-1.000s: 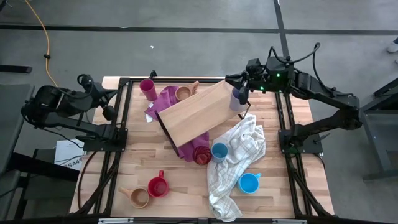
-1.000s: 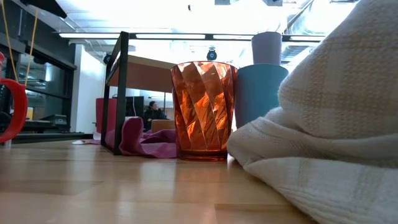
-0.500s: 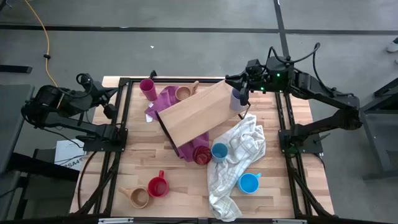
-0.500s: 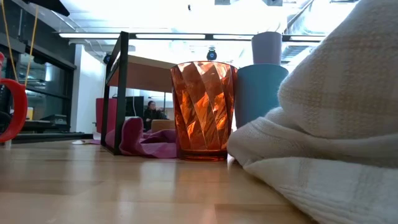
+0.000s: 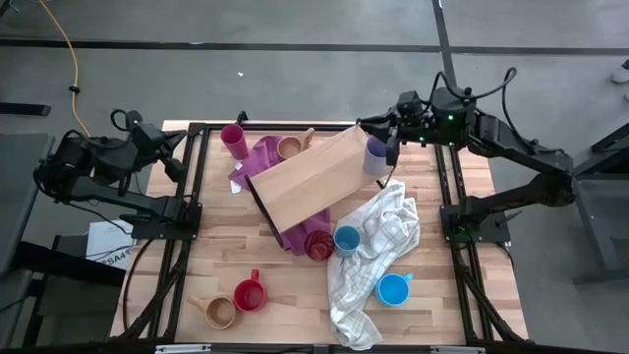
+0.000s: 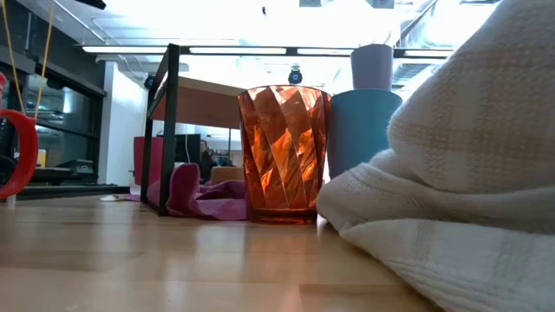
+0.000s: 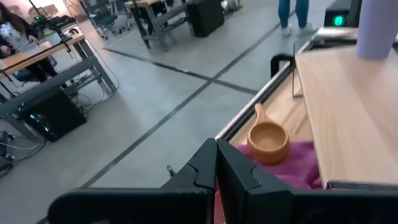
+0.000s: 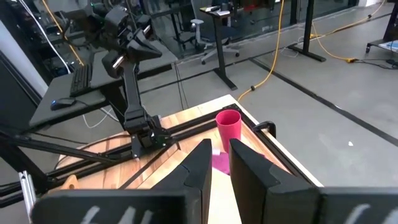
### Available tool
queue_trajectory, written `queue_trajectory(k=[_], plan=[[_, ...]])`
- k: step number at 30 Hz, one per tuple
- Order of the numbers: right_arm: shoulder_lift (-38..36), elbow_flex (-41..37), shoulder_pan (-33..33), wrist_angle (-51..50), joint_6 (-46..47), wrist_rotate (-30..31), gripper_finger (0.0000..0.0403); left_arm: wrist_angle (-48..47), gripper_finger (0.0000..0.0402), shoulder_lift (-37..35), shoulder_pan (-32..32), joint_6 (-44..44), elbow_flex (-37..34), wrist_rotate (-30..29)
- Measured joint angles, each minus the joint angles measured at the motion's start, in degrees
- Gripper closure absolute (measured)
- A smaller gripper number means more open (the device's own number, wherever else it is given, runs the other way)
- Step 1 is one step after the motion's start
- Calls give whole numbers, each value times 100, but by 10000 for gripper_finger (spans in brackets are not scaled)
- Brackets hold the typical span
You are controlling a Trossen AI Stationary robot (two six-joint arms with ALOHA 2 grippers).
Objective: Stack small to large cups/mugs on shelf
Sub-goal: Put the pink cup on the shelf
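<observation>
The lavender cup [image 5: 374, 155] stands on the shelf [image 5: 313, 177], at its far right corner. The right gripper [image 5: 392, 138] hovers beside it, jaws narrowly parted, empty. The left gripper [image 5: 173, 157], jaws closed, waits well left of the shelf.

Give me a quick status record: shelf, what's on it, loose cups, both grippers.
shelf: sits askew on the table, over the purple cloth
on shelf: lavender tumbler, at its right end
loose: magenta tumbler, two tan mugs, red mug, orange glass tumbler, two blue cups
left gripper: shut, at table's left edge
right gripper: beside lavender tumbler
</observation>
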Motion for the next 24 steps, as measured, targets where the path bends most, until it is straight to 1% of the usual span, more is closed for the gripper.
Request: queue_trajectory(k=[5, 9, 14, 21, 23, 24], plan=[[-51, 0, 0, 13, 4, 4, 354, 658, 401, -165, -2, 237, -1, 10], [-63, 0, -1, 17, 0, 6, 354, 1552, 401, -288, -2, 677, -1, 301], [-63, 0, 0, 15, -11, 6, 354, 2694, 401, -379, -2, 1207, -1, 1040], [-63, 0, -1, 13, -11, 8, 354, 4386, 401, -387, -2, 2127, -1, 2258], [-63, 0, -2, 12, -11, 8, 354, 4664, 401, -387, -2, 2300, -1, 2454], [-63, 0, -2, 11, -11, 8, 354, 4679, 401, -387, -2, 2346, -1, 2458]])
